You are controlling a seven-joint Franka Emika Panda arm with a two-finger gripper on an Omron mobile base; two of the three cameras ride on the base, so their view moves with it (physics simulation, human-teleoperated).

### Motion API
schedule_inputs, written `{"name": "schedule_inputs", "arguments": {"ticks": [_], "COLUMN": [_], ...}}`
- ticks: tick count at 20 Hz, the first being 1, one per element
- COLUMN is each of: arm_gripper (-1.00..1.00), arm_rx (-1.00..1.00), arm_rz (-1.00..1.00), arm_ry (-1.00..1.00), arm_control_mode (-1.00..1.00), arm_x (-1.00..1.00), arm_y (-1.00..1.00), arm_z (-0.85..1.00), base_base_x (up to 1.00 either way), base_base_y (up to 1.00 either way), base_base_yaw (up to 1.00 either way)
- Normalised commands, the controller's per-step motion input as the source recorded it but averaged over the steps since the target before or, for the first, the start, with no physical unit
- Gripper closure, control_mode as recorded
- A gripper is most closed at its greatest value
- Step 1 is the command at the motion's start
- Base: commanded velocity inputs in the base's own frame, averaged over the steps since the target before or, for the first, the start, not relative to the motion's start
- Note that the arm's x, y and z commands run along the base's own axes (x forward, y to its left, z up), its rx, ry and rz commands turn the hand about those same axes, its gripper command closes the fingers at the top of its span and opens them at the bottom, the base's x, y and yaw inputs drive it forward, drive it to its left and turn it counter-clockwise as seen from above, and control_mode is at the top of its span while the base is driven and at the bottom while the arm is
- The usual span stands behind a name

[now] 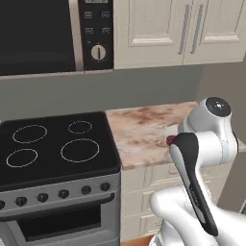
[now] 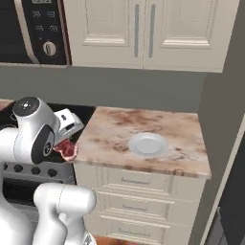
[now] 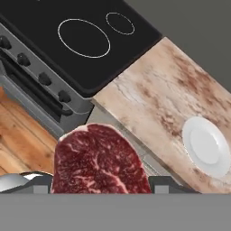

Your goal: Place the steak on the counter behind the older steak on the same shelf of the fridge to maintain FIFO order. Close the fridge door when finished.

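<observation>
My gripper (image 2: 65, 145) is shut on the steak (image 3: 97, 160), a dark red oval slab with a pale fat rim. It hangs in the air just off the front left corner of the counter (image 2: 112, 131), above the wooden floor. In the hand view the steak sits between the dark fingertips (image 3: 164, 182) and covers the gap. A sliver of red steak (image 1: 170, 140) peeks out behind my arm in the left base view, over the counter (image 1: 141, 129). The older steak and the shelf are out of view.
A white plate (image 2: 148, 144) lies on the counter. A black stove (image 1: 53, 144) with knobs adjoins the counter's left end, a microwave (image 1: 38, 33) above it. Cream wall cabinets (image 2: 143, 28) hang over the counter. A tall grey panel (image 2: 222, 119) bounds its right end.
</observation>
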Motion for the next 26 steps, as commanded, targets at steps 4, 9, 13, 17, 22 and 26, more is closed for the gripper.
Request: {"name": "schedule_inputs", "arguments": {"ticks": [4,9,13,17,22,26], "arm_gripper": [1.0,1.0,1.0,1.0,1.0,1.0], "arm_rx": [0.0,0.0,0.0,0.0,0.0,0.0], "arm_rz": [0.0,0.0,0.0,0.0,0.0,0.0], "arm_ry": [0.0,0.0,0.0,0.0,0.0,0.0], "arm_control_mode": [1.0,1.0,1.0,1.0,1.0,1.0], "arm_x": [0.0,0.0,0.0,0.0,0.0,0.0], "arm_y": [0.0,0.0,0.0,0.0,0.0,0.0], "arm_z": [0.0,0.0,0.0,0.0,0.0,0.0], "base_base_x": [-0.91,-0.98,-0.94,-0.8,-0.65,-0.31], "base_base_y": [0.01,0.07,0.1,0.04,0.0,-0.01], "base_base_yaw": [-0.34,-0.51,-0.59,-0.72,-0.82,-0.86]}}
